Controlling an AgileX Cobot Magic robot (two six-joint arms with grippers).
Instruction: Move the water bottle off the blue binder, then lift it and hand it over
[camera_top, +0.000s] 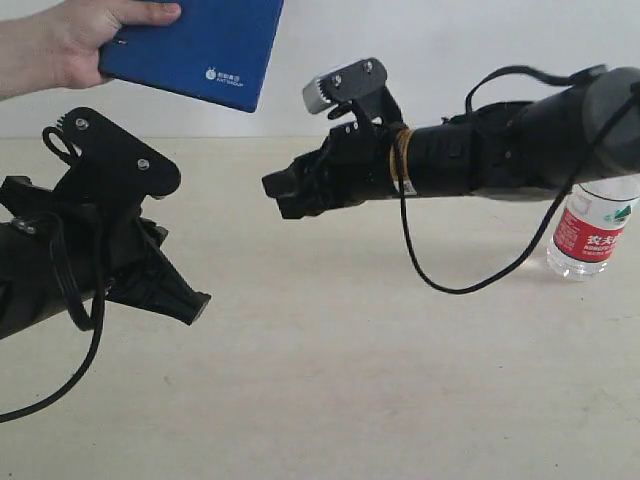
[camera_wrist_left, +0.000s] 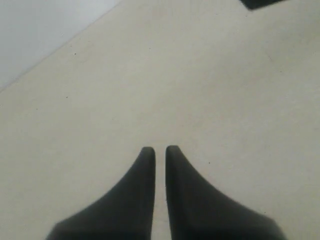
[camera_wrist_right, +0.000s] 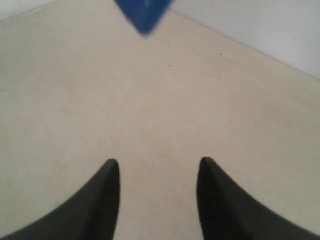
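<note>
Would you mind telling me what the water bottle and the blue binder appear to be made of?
Water bottle: seemingly clear plastic, see-through below its red label. Blue binder: matte, stiff board or plastic, unclear which; flat though held by one edge.

Table (camera_top: 330, 400): a flat, matte, cream-beige top fills the lower part of the exterior view. It is uniform in colour, with soft grey shadows lying on it and a few tiny dark specks and faint scuffs visible in the two wrist views. Wall (camera_top: 450, 60): a plain, pale white backdrop stands behind the table and meets its far edge in a straight horizontal line in the exterior view; the same seam shows in both wrist views.
</note>
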